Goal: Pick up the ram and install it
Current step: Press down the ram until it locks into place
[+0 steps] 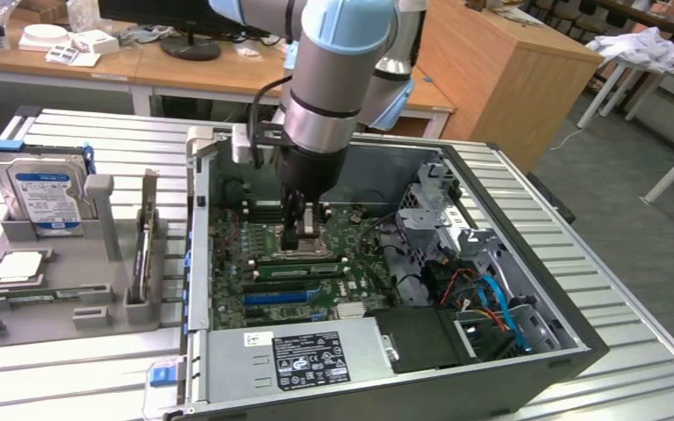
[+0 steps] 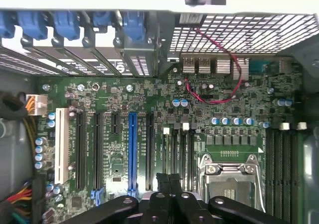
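Ram (image 1: 295, 269) lies in the motherboard (image 1: 313, 254); clenched gripper (image 1: 304, 244) just above.

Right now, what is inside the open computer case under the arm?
Inside the computer case lies a green motherboard with black slots, one blue slot and a metal processor socket. The shut fingers hide the board right below them.

Ribbed bare-metal table (image 1: 618, 368), matt grey plastic holder (image 1: 32, 303), glossy green motherboard (image 2: 199, 114).
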{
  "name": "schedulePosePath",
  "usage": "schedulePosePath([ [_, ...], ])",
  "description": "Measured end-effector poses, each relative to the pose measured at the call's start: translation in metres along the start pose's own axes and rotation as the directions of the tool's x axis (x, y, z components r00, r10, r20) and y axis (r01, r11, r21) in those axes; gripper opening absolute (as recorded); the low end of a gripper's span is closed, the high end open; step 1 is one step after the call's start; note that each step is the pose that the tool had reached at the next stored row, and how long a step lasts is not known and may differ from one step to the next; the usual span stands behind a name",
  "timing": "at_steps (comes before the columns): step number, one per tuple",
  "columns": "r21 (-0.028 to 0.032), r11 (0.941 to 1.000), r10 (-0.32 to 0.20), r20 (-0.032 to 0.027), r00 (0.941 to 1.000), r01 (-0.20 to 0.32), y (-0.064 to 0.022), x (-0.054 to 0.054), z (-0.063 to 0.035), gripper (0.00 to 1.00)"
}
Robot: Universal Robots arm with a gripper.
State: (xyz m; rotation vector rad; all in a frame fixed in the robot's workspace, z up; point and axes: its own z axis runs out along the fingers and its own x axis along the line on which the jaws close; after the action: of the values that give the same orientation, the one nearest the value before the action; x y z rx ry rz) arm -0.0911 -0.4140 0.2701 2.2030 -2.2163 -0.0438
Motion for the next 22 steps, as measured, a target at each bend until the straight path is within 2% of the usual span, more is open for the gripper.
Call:
schedulePosePath([
  [22, -0.0001, 1.0000, 0.000, 0.0000, 1.0000, 0.000, 0.0018, 0.000, -0.0588, 0.11],
])
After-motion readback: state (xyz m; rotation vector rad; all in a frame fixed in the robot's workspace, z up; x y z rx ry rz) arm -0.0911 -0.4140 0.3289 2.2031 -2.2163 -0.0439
